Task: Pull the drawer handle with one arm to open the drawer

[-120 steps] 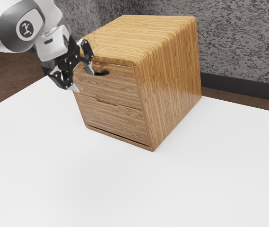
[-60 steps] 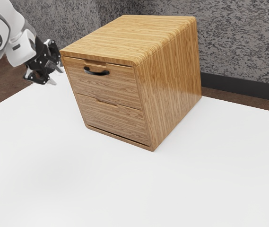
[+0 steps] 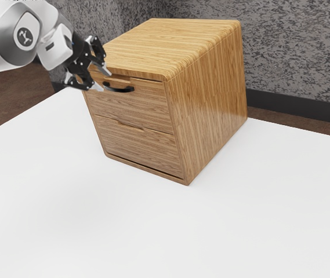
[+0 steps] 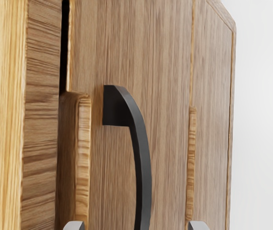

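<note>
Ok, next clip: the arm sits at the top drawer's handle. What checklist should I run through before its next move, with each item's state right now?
1. Gripper at the handle: ok, it is at the handle's end nearer the arm.
2. Jaws open: ok, they stand apart.
3. Handle between the jaws: ok, in the wrist view the bar runs between them.
4. Jaws closed on the handle: not ok, neither one touches it.
5. How far the jaws reach behind the bar: cannot tell.
6. Top drawer shut as a starting state: ok, it looks flush with the cabinet.
</note>
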Available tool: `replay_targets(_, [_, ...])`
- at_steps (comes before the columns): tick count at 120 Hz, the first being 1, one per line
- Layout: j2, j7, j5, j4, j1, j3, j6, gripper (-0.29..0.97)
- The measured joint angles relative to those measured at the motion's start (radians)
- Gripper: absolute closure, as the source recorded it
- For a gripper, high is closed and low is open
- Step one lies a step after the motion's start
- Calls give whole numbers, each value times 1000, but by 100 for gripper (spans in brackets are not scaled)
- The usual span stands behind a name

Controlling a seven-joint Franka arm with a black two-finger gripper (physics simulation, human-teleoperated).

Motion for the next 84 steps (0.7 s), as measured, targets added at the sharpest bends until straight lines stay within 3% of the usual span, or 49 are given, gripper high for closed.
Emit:
replay_targets(28, [19, 11, -15, 5, -16, 14, 2, 42])
replay_targets(46, [-18, 17, -13, -69, -26, 28, 3, 45])
replay_targets(72, [-33, 24, -11, -85, -36, 28, 4, 66])
replay_targets(84, [-94, 26, 4, -158, -47, 31, 27, 72])
